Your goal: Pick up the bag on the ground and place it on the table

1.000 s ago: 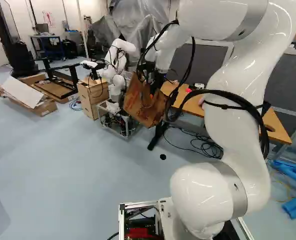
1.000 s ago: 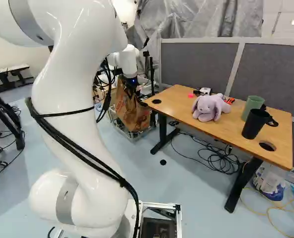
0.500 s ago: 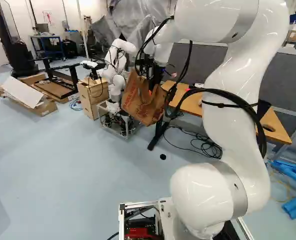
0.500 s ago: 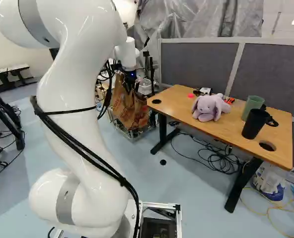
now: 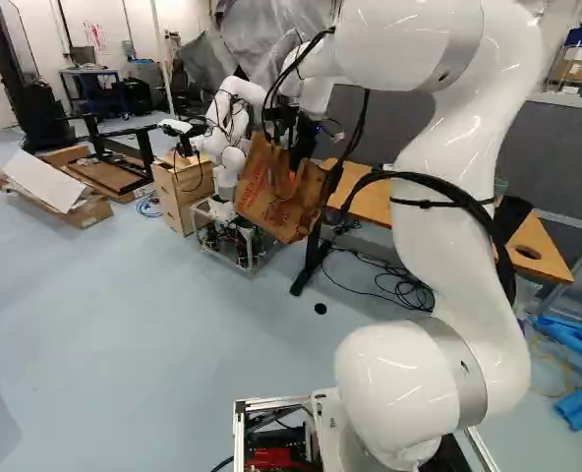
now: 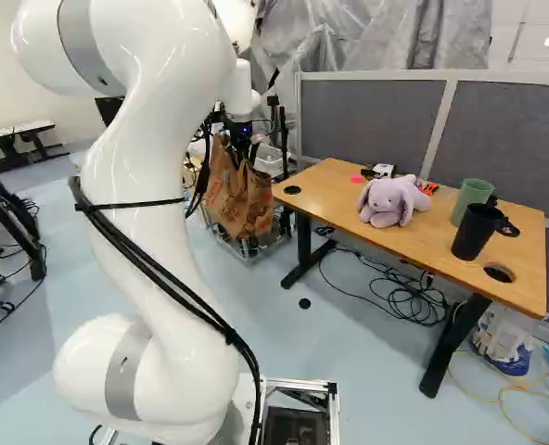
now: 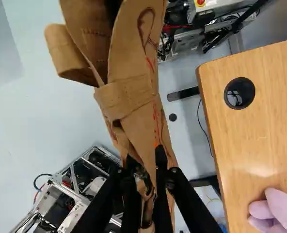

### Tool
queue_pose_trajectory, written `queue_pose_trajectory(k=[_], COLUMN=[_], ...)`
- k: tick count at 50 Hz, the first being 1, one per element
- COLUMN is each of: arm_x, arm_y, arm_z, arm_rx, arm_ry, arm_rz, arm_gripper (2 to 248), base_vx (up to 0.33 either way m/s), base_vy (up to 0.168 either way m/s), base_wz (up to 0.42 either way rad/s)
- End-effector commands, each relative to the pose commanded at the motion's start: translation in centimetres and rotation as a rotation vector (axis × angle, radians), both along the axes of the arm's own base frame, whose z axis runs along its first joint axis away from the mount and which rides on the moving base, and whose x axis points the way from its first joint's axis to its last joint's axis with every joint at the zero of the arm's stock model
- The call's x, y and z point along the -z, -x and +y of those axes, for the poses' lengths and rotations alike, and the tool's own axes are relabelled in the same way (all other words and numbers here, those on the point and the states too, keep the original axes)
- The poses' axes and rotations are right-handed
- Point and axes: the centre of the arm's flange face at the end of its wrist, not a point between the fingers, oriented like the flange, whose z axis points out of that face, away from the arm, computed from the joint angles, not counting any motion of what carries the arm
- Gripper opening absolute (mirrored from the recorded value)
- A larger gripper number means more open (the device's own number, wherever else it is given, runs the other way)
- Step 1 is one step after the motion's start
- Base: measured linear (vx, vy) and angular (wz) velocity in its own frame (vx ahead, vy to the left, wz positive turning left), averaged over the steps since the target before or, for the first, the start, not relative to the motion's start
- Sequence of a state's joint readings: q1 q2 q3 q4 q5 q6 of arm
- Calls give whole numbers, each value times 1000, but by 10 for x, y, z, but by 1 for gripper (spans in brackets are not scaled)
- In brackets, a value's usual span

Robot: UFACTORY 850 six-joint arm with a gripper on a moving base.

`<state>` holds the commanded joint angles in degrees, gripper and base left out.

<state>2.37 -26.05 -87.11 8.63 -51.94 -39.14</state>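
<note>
Already off the ground, a brown bag [image 7: 134, 99] hangs beside the wooden table [image 7: 264, 121], clamped between the two fingers [image 7: 161, 194] of a robot's gripper [image 7: 145, 156], its pickup apparently complete, with the move across, lowering and release left.

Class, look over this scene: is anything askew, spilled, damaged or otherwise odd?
The bag hangs tilted and creased from the gripper. Cables lie tangled on the floor under the table, and a small black disc sits alone there, perhaps dropped. I see no spill.
</note>
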Motion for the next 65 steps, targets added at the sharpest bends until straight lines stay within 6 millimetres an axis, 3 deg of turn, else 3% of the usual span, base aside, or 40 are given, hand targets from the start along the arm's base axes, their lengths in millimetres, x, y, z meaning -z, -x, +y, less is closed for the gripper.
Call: queue_pose_trajectory(k=[13,65], arm_x=[-6,-80], arm_y=[0,37], arm_z=[0,0], arm_rx=[-1,-15], arm_ry=[-1,-8], arm_rz=[-5,-29], arm_gripper=[25,25], base_vx=[0,0], base_vy=[0,0], base_wz=[0,0])
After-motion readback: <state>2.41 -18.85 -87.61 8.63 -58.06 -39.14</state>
